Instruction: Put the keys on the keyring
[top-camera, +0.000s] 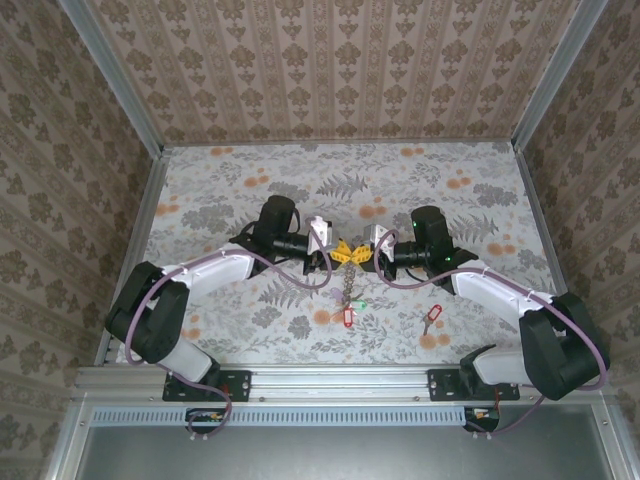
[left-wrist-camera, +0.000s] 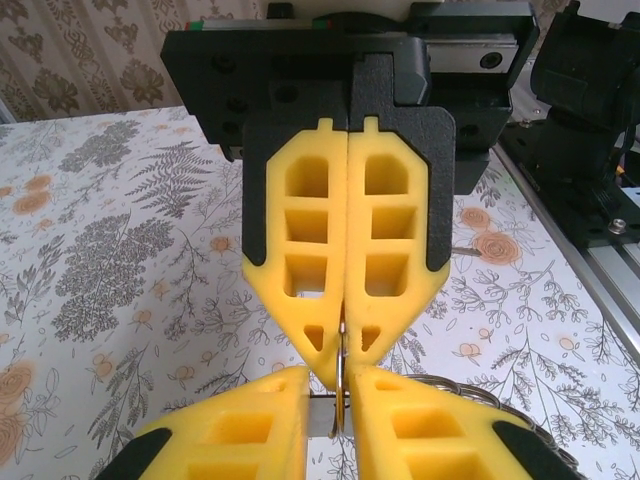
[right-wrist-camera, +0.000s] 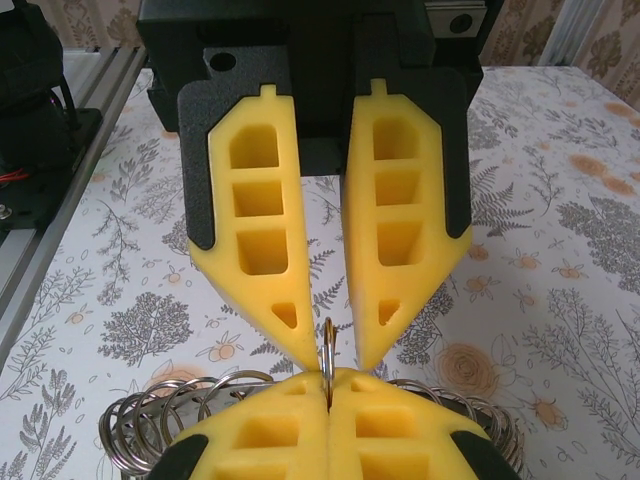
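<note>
The keyring (top-camera: 350, 285) is a chain of linked silver rings trailing from where the two grippers meet, tip to tip. My right gripper (right-wrist-camera: 328, 385) is shut on one thin ring (right-wrist-camera: 328, 340) of it, held edge-on; more rings (right-wrist-camera: 160, 420) spread out below. My left gripper (left-wrist-camera: 330, 400) faces it with its jaws a narrow gap apart on either side of that ring (left-wrist-camera: 343, 375). A grey metal piece (left-wrist-camera: 320, 415) sits in the gap. A red-tagged key (top-camera: 348, 318) and a green tag (top-camera: 358, 303) lie at the chain's lower end. Another red-tagged key (top-camera: 432, 316) lies apart.
The flowered tabletop (top-camera: 250, 190) is walled by patterned panels at the back and sides. A metal rail (top-camera: 340, 385) carrying both arm bases runs along the near edge.
</note>
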